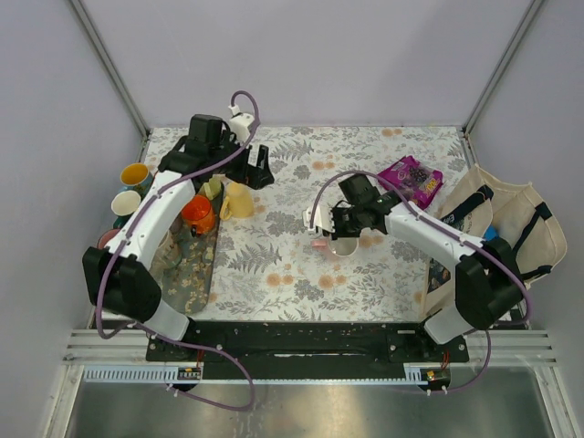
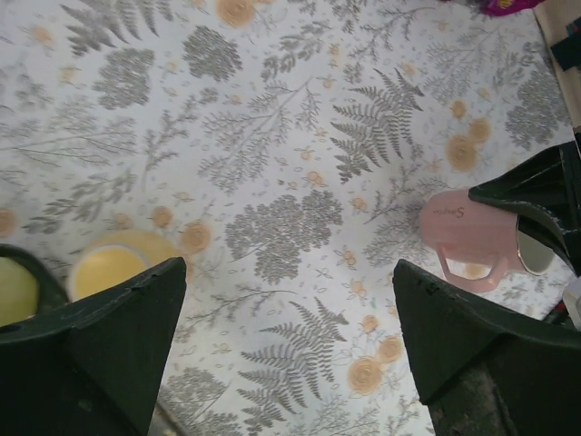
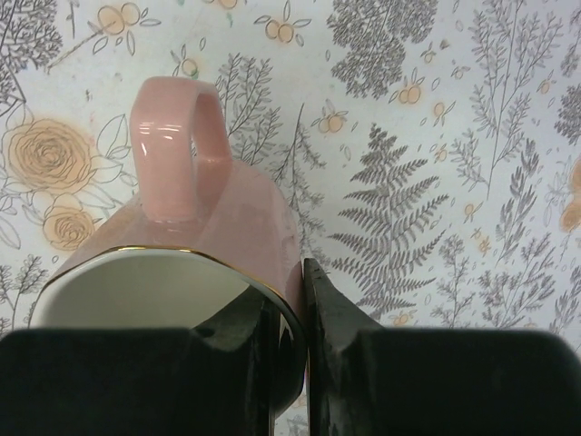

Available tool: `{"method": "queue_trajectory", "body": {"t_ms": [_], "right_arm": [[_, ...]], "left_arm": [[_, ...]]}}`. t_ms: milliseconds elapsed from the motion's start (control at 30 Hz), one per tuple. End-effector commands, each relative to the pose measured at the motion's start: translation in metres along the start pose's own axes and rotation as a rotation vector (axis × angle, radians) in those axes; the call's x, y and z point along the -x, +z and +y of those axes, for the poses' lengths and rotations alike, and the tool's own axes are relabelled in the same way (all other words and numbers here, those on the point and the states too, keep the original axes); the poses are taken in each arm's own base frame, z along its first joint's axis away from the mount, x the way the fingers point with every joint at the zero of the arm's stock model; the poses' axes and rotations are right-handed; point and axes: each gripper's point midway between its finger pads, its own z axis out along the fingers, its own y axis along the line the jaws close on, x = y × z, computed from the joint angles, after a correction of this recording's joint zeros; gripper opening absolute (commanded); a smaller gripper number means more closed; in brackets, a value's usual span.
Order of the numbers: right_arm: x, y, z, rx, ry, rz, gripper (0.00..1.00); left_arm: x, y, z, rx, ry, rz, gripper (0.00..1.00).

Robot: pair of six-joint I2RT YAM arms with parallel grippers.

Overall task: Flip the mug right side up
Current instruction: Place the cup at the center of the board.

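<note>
Pink glossy ceramic mug [image 3: 227,213] is held tilted near the middle of the floral-patterned desk [image 1: 274,265], with its mouth toward the right gripper [image 3: 304,309] and its base pointing away. Those jaws are nearly closed, pinching the rim wall, one finger inside and one outside. The left gripper [image 2: 289,272] hangs well apart, jaws wide and empty, so righting the mug likely falls to the right wrist

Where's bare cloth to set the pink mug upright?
Widest free patch: mid-cloth between yellow mug and pink mug. Also the near strip below it, and the far edge left of the purple snack bag. Crowded: tray and cups at left, tote bag at right.
</note>
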Motion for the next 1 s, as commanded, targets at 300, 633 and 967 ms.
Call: {"method": "queue_trajectory", "body": {"t_ms": [300, 633, 967], "right_arm": [[0.019, 0.037, -0.018, 0.158, -0.045, -0.004, 0.10], [0.027, 0.036, -0.024, 0.137, 0.045, -0.009, 0.45], [0.057, -0.021, -0.040, -0.033, 0.035, -0.109, 0.60]], "left_arm": [[0.060, -0.078, 0.047, 0.285, 0.045, -0.211, 0.99], [0.050, -0.092, 0.008, 0.074, 0.183, -0.268, 0.99], [0.026, -0.062, -0.019, -0.126, 0.257, -0.240, 0.99]]}}
